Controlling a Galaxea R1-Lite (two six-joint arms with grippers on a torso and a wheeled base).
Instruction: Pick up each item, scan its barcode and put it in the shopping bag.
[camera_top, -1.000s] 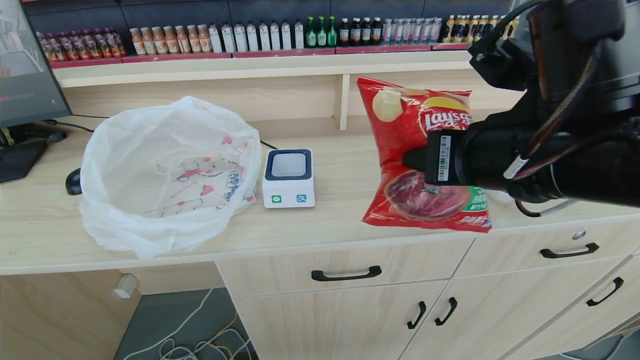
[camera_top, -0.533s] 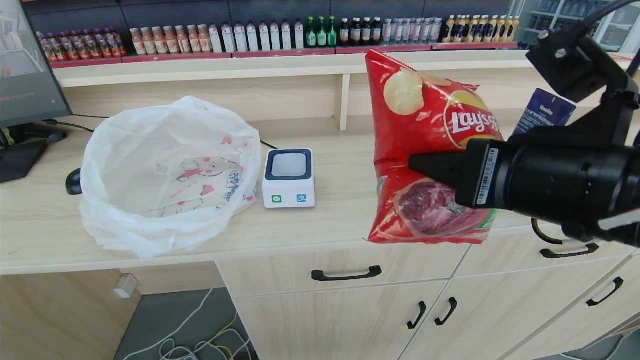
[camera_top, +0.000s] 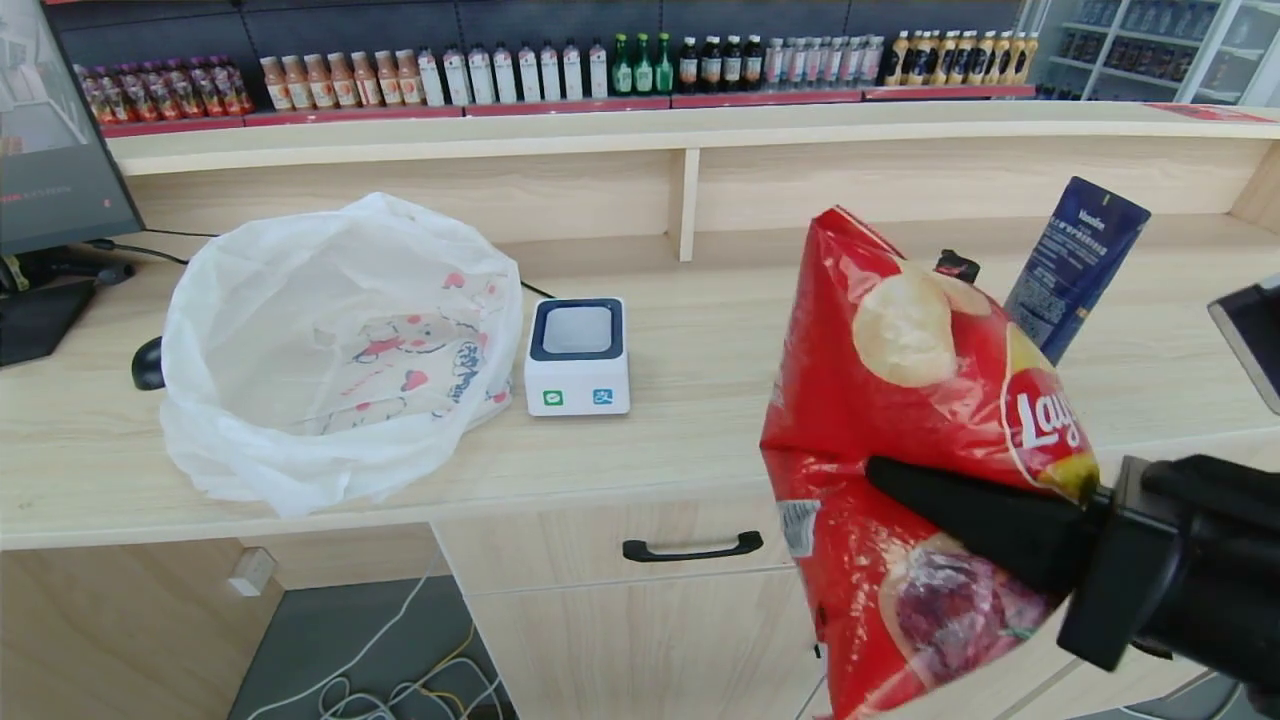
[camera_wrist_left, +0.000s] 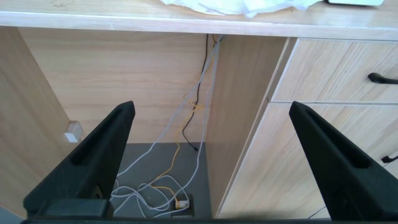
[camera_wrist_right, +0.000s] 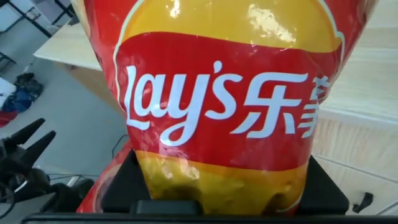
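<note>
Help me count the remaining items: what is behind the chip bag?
A blue pouch stands on the counter behind the chip bag; a small dark thing peeks out beside it, mostly covered.

The wooden counter (camera_top: 700, 400) carries a shopping bag (camera_top: 330, 350), scanner (camera_top: 578, 355) and blue pouch (camera_top: 1075, 265).

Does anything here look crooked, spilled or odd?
Nothing spilled. The chip bag hangs tilted in the jaws of the right gripper, out past the counter front, away from the scanner. The blue pouch stands tilted.
</note>
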